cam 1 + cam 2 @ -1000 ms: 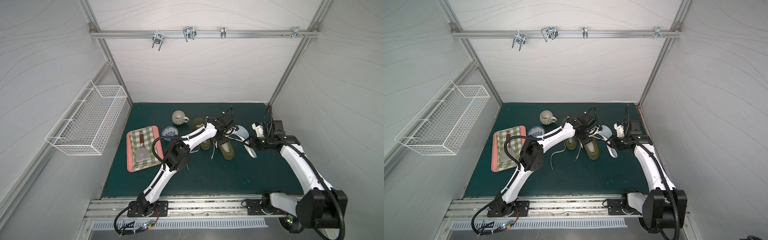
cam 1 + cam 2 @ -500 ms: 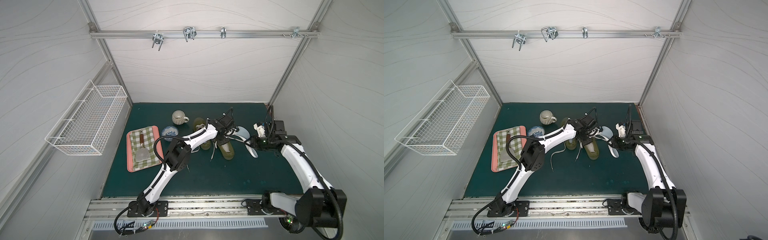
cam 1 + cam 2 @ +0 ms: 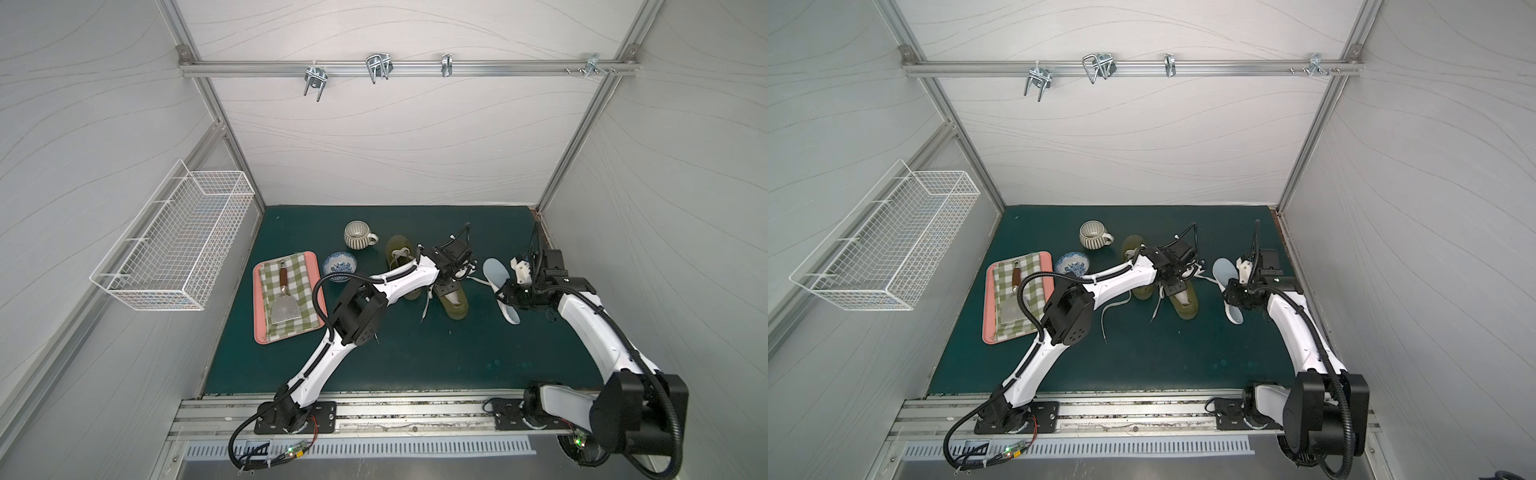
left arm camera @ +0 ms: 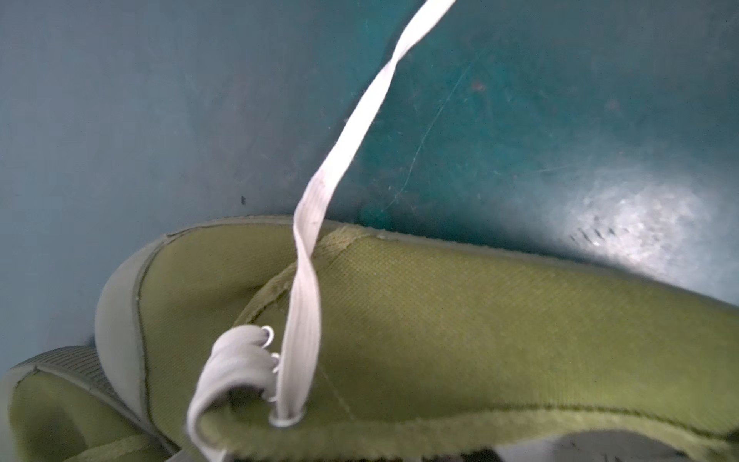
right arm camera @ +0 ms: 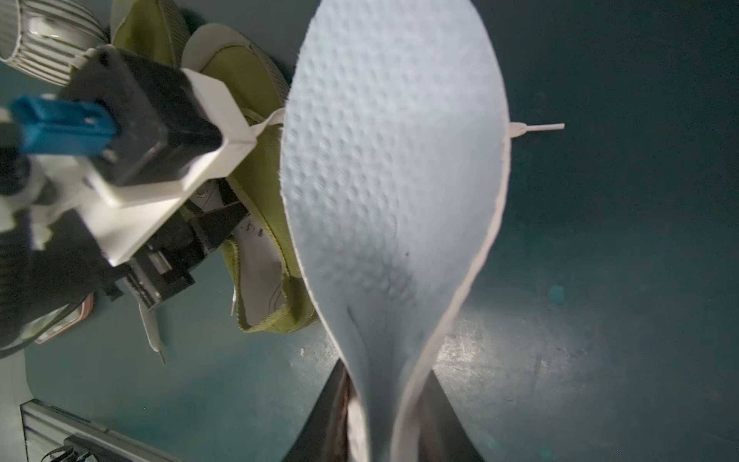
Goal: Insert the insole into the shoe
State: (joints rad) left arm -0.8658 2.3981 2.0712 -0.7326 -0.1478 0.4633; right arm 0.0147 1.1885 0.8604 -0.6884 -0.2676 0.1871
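An olive shoe (image 3: 456,301) with white laces lies mid-mat, also seen in a top view (image 3: 1187,305). My left gripper (image 3: 451,286) is down at its opening, shut on the shoe's side wall (image 4: 440,320); one black finger (image 5: 218,222) reaches inside. A loose lace (image 4: 340,160) trails over the mat. The pale blue insole (image 3: 492,270) hangs tilted just right of the shoe, clear of it. My right gripper (image 3: 509,293) is shut on the insole's narrow part (image 5: 392,180), jaws (image 5: 384,384) pinching it so it folds.
A second olive shoe (image 3: 397,249) lies behind the left arm. A striped mug (image 3: 358,235) and a blue bowl (image 3: 340,264) stand further left. A pink tray (image 3: 259,316) holds a checked cloth and a spatula (image 3: 284,305). A wire basket (image 3: 174,245) hangs on the left wall.
My right gripper has edged slightly away from the shoe with the insole in it. The left arm stays at the shoe, almost still.
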